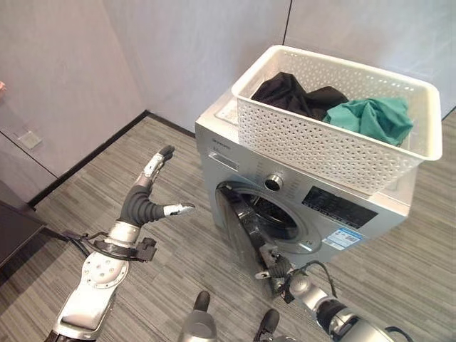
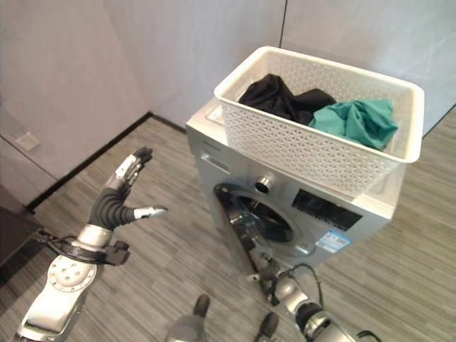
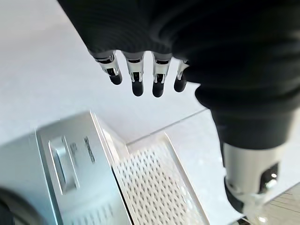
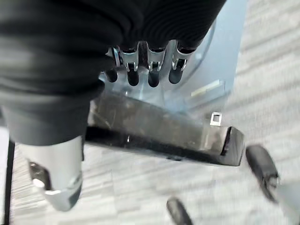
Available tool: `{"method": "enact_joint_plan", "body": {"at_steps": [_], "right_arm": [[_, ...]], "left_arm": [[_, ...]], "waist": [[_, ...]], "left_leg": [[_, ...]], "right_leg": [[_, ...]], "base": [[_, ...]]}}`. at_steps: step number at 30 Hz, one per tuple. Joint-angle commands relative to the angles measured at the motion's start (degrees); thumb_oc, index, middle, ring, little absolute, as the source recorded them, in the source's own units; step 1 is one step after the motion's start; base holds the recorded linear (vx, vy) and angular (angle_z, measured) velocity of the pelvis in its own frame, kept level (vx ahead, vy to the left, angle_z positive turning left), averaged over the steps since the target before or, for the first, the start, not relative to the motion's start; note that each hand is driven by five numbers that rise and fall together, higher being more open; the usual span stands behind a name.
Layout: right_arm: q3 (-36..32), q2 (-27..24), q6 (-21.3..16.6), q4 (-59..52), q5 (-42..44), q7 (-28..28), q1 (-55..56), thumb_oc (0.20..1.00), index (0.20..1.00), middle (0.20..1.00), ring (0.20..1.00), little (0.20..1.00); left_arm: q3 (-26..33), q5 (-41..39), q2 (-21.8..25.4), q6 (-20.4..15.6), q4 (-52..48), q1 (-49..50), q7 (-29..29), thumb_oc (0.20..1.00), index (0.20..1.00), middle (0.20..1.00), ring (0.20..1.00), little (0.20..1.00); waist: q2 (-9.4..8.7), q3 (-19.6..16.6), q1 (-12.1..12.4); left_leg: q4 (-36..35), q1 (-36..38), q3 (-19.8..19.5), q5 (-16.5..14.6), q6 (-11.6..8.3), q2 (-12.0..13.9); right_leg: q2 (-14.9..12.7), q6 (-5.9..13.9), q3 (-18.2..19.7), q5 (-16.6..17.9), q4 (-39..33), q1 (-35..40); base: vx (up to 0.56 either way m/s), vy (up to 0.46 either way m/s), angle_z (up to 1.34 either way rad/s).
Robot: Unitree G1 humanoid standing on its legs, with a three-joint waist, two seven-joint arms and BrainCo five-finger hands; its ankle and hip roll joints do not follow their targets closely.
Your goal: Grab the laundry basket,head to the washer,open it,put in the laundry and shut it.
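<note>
A white perforated laundry basket [image 1: 335, 142] stands on top of the silver washer [image 1: 342, 224]. In it lie a black garment [image 1: 288, 92] and a teal one [image 1: 374, 117]. The washer's round door [image 1: 239, 221] stands partly open, swung out to the left. My right hand [image 1: 274, 269] is low at the door's free edge [image 4: 159, 131], its fingers [image 4: 152, 70] straight and reaching over that edge toward the drum. My left hand [image 1: 146, 203] is raised in the air left of the washer, open and holding nothing; its fingers [image 3: 136, 79] point at the washer's top corner.
Grey walls close in behind the washer and along the left. A dark piece of furniture [image 1: 14, 235] sits at the left edge, with a wall socket [image 1: 30, 139] above it. Striped grey floor [image 1: 164, 171] lies open between the left wall and the washer.
</note>
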Motion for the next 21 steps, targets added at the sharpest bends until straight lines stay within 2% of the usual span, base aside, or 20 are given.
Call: {"method": "enact_joint_plan", "body": {"at_steps": [1,5,6,7,8,11,13,14,18,21], "right_arm": [[2.0,14.6,-4.0,2.4,9.6,5.7,-9.3,1.0,1.0,1.0,1.0,1.0],[0.3,14.6,-4.3,3.4,11.9,4.9,-12.0,1.0,1.0,1.0,1.0,1.0],[0.1,13.1,-4.5,2.9,13.3,4.5,-13.6,1.0,1.0,1.0,1.0,1.0],[0.7,12.6,-4.3,3.0,13.1,4.3,-13.8,1.0,1.0,1.0,1.0,1.0],[0.5,12.4,-4.3,3.1,13.1,4.2,-13.8,1.0,1.0,1.0,1.0,1.0],[-0.9,11.3,-4.1,2.3,12.8,4.3,-12.4,1.0,1.0,1.0,1.0,1.0],[-1.4,9.5,-4.2,0.6,10.8,4.7,-8.2,1.0,1.0,1.0,1.0,1.0],[-1.4,9.5,-4.2,0.6,10.8,4.6,-8.1,1.0,1.0,1.0,1.0,1.0],[-1.1,7.3,-4.6,0.0,4.9,6.1,-1.3,1.0,1.0,1.0,1.0,1.0],[-3.8,4.5,-4.1,4.0,-1.7,6.3,3.6,1.0,1.0,1.0,1.0,1.0]], "left_arm": [[-3.5,-6.8,0.6,-1.7,-4.4,-3.4,-1.1,1.0,1.0,1.0,1.0,1.0],[-6.8,-7.7,-1.3,-1.8,-3.0,-7.7,-0.6,1.0,1.0,1.0,1.0,1.0],[-9.7,-8.8,-3.2,-1.8,-1.4,-11.8,-0.6,1.0,1.0,1.0,1.0,1.0],[-11.2,-9.5,-4.2,-1.6,-0.5,-12.8,-0.7,1.0,1.0,1.0,1.0,1.0],[-11.7,-9.9,-4.3,-1.5,-0.4,-13.4,-0.9,1.0,1.0,1.0,1.0,1.0],[-13.7,-13.8,-4.0,-0.1,-0.3,-14.0,-2.9,1.0,1.0,1.0,1.0,1.0],[-15.9,-17.1,-3.4,-1.0,1.5,-16.4,-5.1,1.0,1.0,1.0,1.0,1.0],[-16.0,-17.1,-3.4,-1.1,1.6,-16.5,-5.1,1.0,1.0,1.0,1.0,1.0],[-19.0,-24.5,-6.3,-3.6,7.8,-18.7,-9.0,1.0,1.0,1.0,1.0,1.0],[-20.5,-29.2,-6.7,-2.4,9.5,-19.7,-12.5,1.0,1.0,1.0,1.0,1.0]], "waist": [[-0.31,0.8,5.3],[-0.05,1.5,6.3],[-0.77,2.7,5.9],[-1.51,2.8,5.5],[-1.36,2.7,5.3],[-0.78,1.3,3.2],[-1.59,0.4,1.1],[-1.57,0.5,1.1],[-3.47,-0.4,-2.7],[-3.97,-1.8,-5.8]], "left_leg": [[1.7,-1.7,2.1,0.5,-1.55,2.1],[0.7,-4.3,1.2,2.9,-2.58,2.0],[4.5,-6.5,1.8,0.0,-2.04,0.9],[7.5,-5.7,1.8,-2.9,-1.71,0.5],[8.4,-5.7,1.5,-4.1,-1.53,0.5],[6.0,-3.6,2.6,-3.8,-0.86,-0.1],[5.2,-2.5,3.8,-4.3,-0.25,-1.4],[5.1,-2.4,3.9,-4.3,-0.22,-1.4],[4.2,0.7,7.1,-6.1,0.88,-2.8],[2.4,3.3,9.2,-6.9,1.87,-3.8]], "right_leg": [[-5.4,5.8,0.5,-5.2,0.1,0.4],[-6.2,5.96,-1.6,-5.2,0.1,-0.6],[-8.1,6.06,-3.5,-4.1,0.1,-2.0],[-9.1,6.16,-4.0,-3.5,0.1,-2.8],[-9.2,6.14,-4.3,-3.7,0.1,-2.7],[-10.2,6.43,-4.9,-2.5,0.1,-2.5],[-11.1,6.8,-4.6,-2.3,0.1,-1.2],[-11.1,6.82,-4.6,-2.3,0.1,-1.1],[-12.4,7.76,-2.5,-1.1,0.3,-0.5],[-13.3,8.55,-0.8,-0.5,1.0,-1.1]], "base": [[-0.04,-0.023,0.0],[-0.12,0.015,0.14],[-0.2,0.012,0.87],[-0.17,0.016,1.0],[-0.01,0.082,0.76],[0.04,0.19,1.05],[0.09,0.175,0.38],[0.05,0.129,0.36],[0.01,0.122,-0.02],[0.06,0.136,-0.53]]}}
